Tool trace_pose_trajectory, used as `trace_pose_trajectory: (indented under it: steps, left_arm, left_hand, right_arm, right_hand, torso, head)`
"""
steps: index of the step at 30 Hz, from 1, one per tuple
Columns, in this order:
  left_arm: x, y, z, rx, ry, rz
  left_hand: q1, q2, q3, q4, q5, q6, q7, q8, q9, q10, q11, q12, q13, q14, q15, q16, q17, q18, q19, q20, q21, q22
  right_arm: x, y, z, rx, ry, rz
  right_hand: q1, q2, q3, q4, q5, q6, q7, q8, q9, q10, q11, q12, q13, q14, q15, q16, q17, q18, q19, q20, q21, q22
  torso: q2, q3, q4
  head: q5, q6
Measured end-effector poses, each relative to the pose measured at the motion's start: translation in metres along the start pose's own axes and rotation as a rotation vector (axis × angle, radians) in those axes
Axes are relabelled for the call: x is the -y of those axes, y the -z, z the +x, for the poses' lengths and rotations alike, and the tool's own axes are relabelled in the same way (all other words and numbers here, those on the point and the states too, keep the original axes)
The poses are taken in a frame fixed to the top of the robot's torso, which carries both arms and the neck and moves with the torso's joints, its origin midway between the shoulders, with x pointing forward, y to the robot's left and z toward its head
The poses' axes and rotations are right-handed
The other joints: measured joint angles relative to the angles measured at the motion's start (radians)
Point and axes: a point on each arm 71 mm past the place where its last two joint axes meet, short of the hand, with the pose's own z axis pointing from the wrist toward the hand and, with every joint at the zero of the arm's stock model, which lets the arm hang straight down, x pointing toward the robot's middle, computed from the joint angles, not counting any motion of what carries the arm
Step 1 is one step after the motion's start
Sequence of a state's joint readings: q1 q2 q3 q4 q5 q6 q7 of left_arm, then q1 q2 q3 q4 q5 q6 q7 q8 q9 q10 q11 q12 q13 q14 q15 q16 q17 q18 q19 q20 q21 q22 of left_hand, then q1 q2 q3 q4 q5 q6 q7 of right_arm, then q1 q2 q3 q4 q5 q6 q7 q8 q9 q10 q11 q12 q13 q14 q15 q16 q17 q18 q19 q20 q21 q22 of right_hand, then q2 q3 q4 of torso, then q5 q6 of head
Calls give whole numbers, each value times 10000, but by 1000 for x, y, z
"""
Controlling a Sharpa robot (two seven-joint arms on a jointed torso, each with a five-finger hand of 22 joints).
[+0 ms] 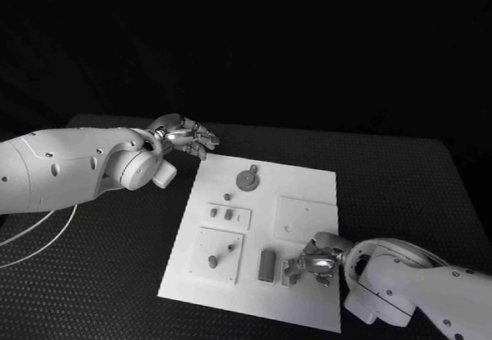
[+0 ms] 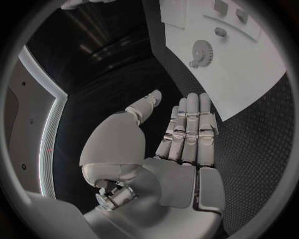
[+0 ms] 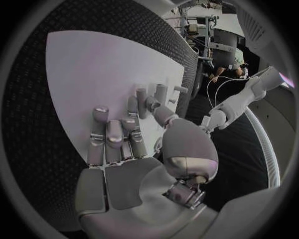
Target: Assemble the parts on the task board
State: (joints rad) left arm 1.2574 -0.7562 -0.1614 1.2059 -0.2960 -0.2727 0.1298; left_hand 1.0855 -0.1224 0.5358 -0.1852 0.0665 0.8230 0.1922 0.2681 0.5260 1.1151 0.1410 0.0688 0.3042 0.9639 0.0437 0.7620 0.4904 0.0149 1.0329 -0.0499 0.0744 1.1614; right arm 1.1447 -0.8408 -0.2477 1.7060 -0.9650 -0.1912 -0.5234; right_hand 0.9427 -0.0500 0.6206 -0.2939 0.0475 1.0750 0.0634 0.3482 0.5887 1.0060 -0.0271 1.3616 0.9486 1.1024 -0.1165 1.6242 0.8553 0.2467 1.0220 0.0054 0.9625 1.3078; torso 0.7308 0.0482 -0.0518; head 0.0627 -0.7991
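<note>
The task board is laid flat in the middle of the black worktop, long side running away from the robot. A round gear-like part is seen near the board's far end, with a tiny piece just below it. Further toward the robot, a small raised plate with two short pegs is placed on the board's left half, and a plain square plate sits beside it on the right half. Nearer still, a bigger square plate is found with a peg standing in it, and a dark upright block is set just beside that plate. The right hand is lowered over the board's near right part, right next to the dark block; in the right wrist view its fingers are curled in toward the thumb over the white board, and whether anything is pinched there can't really be told. The left hand is held off the board, past its far left corner, above the worktop, and in the left wrist view its fingers are seen straight and spread with nothing held.
</note>
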Motion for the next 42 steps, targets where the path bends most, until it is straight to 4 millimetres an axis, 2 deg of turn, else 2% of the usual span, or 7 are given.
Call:
trace_pose_trajectory:
  steps: [5, 6, 9, 42]
  left_arm:
    - [0, 0, 1, -13, 1, 3]
    - [0, 0, 1, -15, 1, 3]
    - [0, 0, 1, -16, 1, 3]
    - [0, 0, 0, -3, -2, -10]
  left_hand:
    - [0, 0, 0, 0, 0, 0, 0, 0, 0, 0, 0, 0, 0, 0, 0, -36, 9, -1, 0, 0, 0, 0]
    - [0, 0, 0, 0, 0, 0, 0, 0, 0, 1, 0, 0, 0, 0, 0, -36, 9, 0, 0, 0, 0, -1]
    - [0, 0, 0, 0, 0, 0, 0, 0, 0, 1, -1, 0, 0, 0, 0, -36, 9, 0, 0, 0, 0, -1]
    - [0, 0, 0, 0, 0, 0, 0, -1, 0, 3, -3, 0, 0, 0, 0, -35, 25, -1, 0, 0, 0, -4]
  right_arm:
    - [-2, -1, 2, -49, -52, -25]
    - [-2, -1, 2, -59, -60, -27]
    - [-2, -2, 2, -46, -93, -27]
    - [-4, -3, 4, -116, -265, -138]
  right_hand:
    - [0, 0, -1, 0, 0, 0, 1, -22, -2, 0, 0, 0, 0, 0, 2, 0, 0, -8, 0, 1, 0, -1]
    - [0, 0, -1, 0, 0, 0, 0, -25, -3, 0, 0, 0, -1, 0, 2, 0, 0, -57, 0, 1, -1, -1]
    - [0, 0, -1, 0, -1, 0, 1, -29, -5, 0, 0, 1, -1, 0, 3, 0, 0, 25, 1, 1, -1, -1]
    - [1, 1, -42, 15, -21, 9, 14, 12, 11, 0, 0, -37, 16, 51, 16, 0, -27, 61, 72, 0, -1, -3]
  torso:
    - [0, 5, 0]
    - [0, 8, 0]
    - [0, 9, -2]
    - [1, -3, -1]
  head:
    - [58, 7]
    - [67, 11]
    - [81, 15]
    - [76, -23]
